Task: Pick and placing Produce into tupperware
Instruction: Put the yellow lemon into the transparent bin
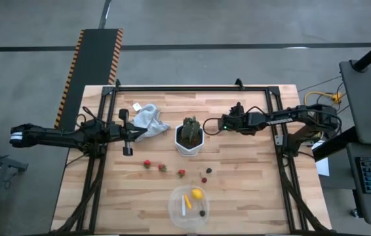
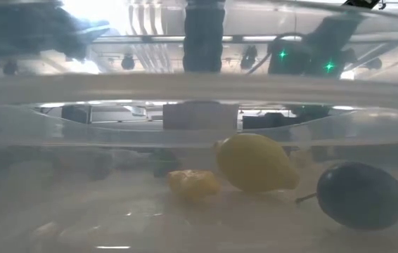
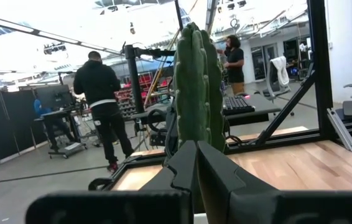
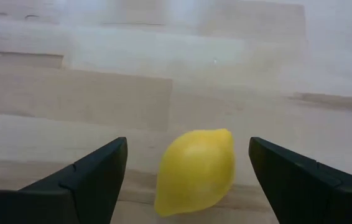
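yellow lemon lay on wood beside the pot, between my right gripper's spread fingers. it looked light, smooth, likely to roll; i'd grip its middle. left gripper, pressed together, waited beyond the pot.

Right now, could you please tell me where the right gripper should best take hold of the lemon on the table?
Grip the lemon across its rounded middle, coming down from above. It lies on its side on the table, with its pointed ends off the closing line. The right gripper has an open finger on either flank. The tapered tips would likely slip.
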